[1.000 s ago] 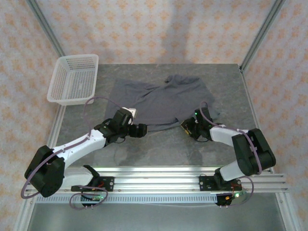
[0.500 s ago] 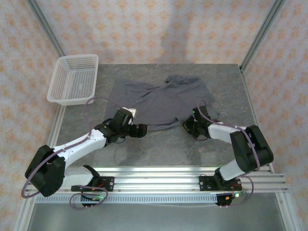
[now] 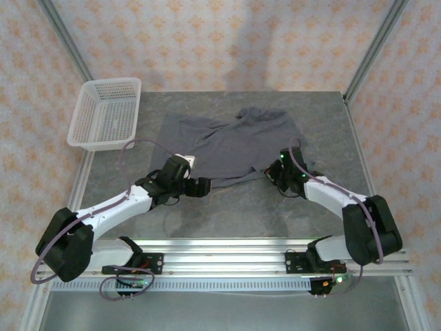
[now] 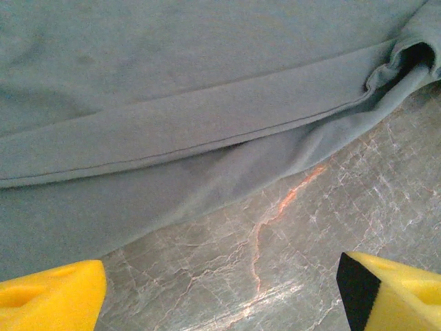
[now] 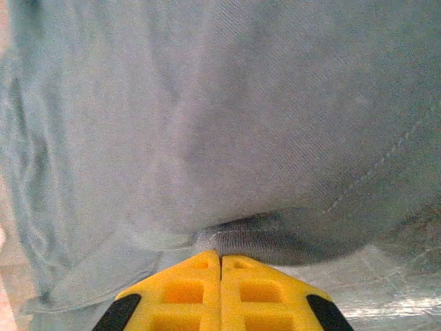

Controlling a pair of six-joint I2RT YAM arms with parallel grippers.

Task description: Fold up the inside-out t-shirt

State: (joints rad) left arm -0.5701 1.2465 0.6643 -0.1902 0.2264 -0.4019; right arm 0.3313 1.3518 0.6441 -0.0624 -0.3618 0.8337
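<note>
On the grey marbled desk (image 3: 234, 214), the inside-out t-shirt (image 3: 231, 141) lies spread but rumpled across the middle. Its near hem faces the arms and its far edge is humped into a fold. It is thin, soft knit, light and limp, so I judge it will sag and drag wherever it is unsupported, and one layer can slide off the other. The hem is doubled and stitched, which makes it the firmest place to pinch. The two near corners look like the sensible holds for a fold away from the arms.

The right gripper (image 5: 220, 270) has its yellow pads pressed together on a pucker of cloth at the near right hem. The left gripper (image 4: 220, 300) stands wide apart and empty, low over bare desk just short of the near left hem. A seam line and a gap between two layers show there, so a pinch probably needs both layers or the shirt may open when lifted.

The desk top is smooth with a sheen, so cloth should slip over it easily. A white mesh basket (image 3: 103, 141) sits at the far left corner, apart from the shirt. Pale patterned walls and metal frame posts close the cell in.
</note>
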